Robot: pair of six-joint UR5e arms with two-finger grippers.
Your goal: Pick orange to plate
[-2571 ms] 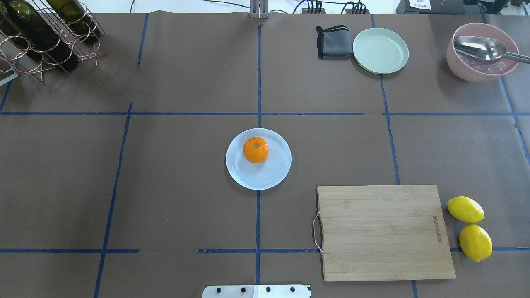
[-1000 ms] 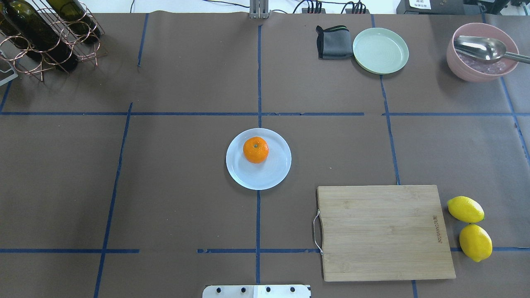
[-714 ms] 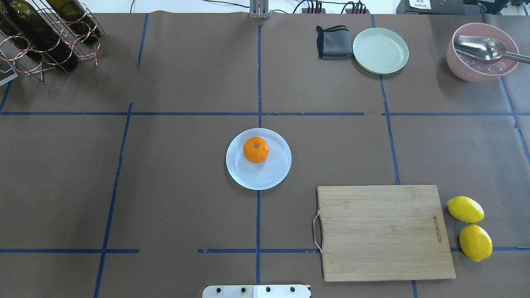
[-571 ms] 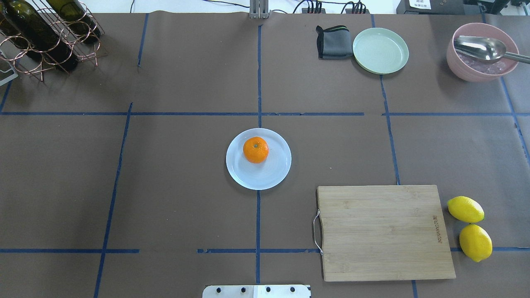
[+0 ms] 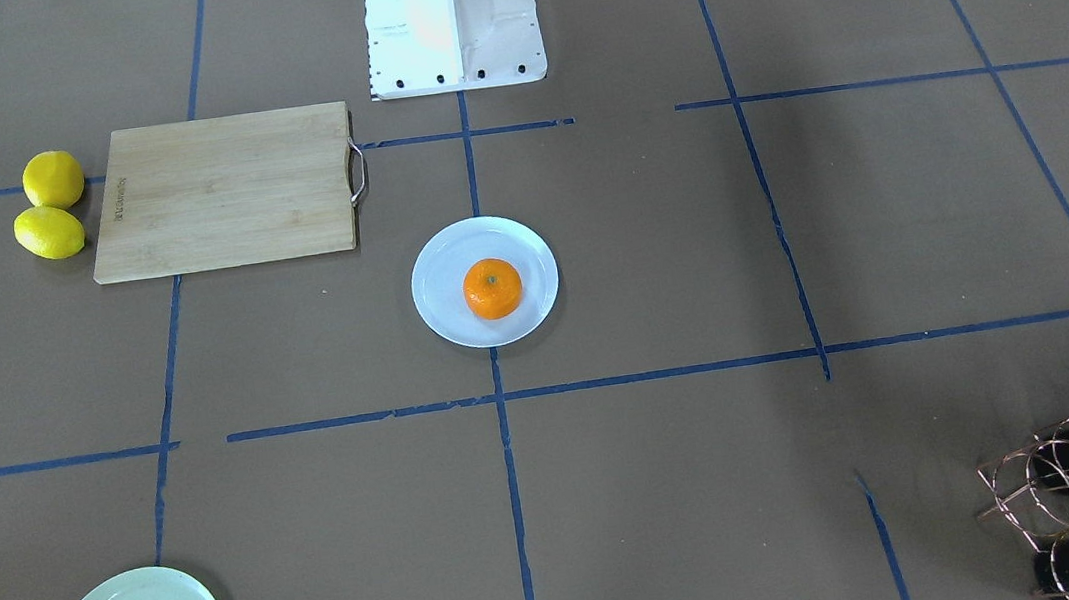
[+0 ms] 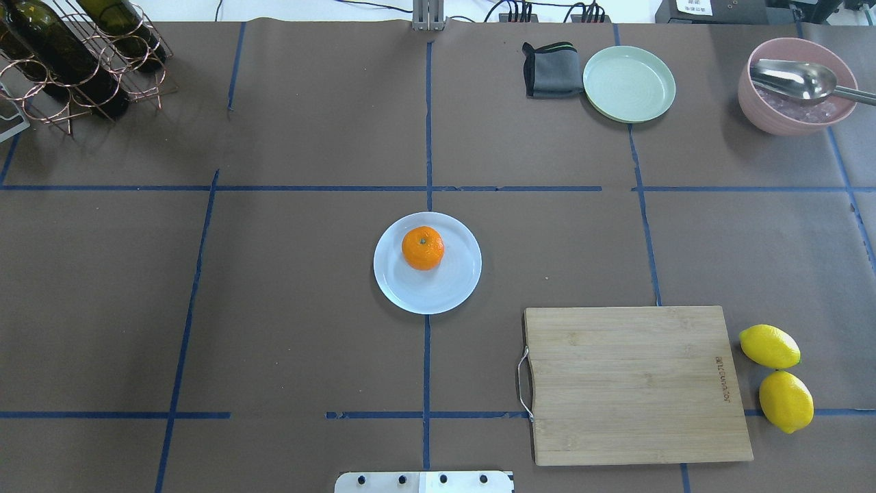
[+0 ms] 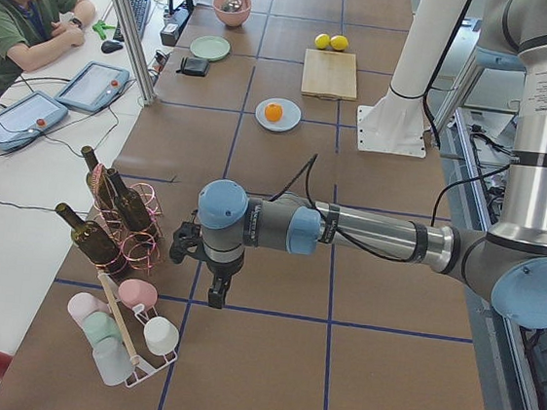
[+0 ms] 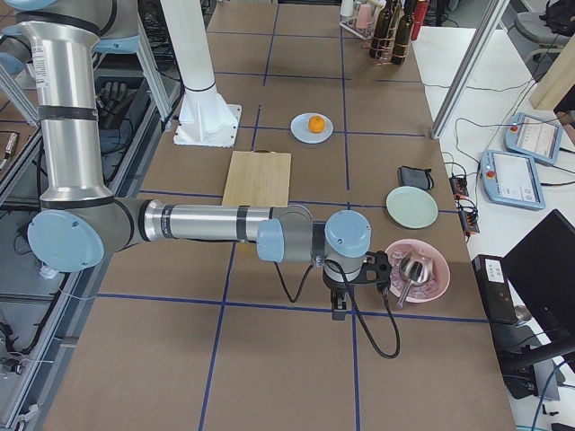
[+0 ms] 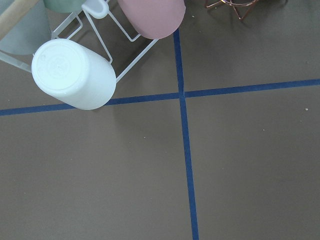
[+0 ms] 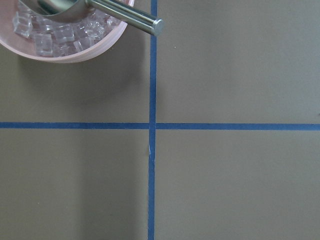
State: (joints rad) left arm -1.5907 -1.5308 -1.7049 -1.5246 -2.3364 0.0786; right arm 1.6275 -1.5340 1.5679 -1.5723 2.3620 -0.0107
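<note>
Pincers first: the left pincer [image 7: 216,293] hangs over bare table just beside the mug rack [image 7: 128,332] and the wine-bottle rack [image 7: 116,218]. The right pincer [image 8: 339,307] hangs near the pink bowl of ice cubes [image 8: 415,269] with its metal scoop. Each shows only in a side view, and neither wrist camera catches its own fingers, so I cannot tell whether either is released or clenched. Both are well apart from the task's things.

The orange [image 6: 422,248] sits stem dot up on the white plate [image 6: 448,291], a little off the plate's middle toward the far rim. The plate lies at the table's centre, across the blue tape line. The bamboo cutting board [image 6: 636,383], the two lemons [image 6: 777,376] and the pale green plate [image 6: 629,83] stand apart from it.

By my reading the placing step is done: the fruit rests inside the rim with nothing touching it, and both arms are parked at the table's ends. The next move calls for no further pick. It only needs the arms kept clear of the plate so that the round fruit is not nudged into rolling.
</note>
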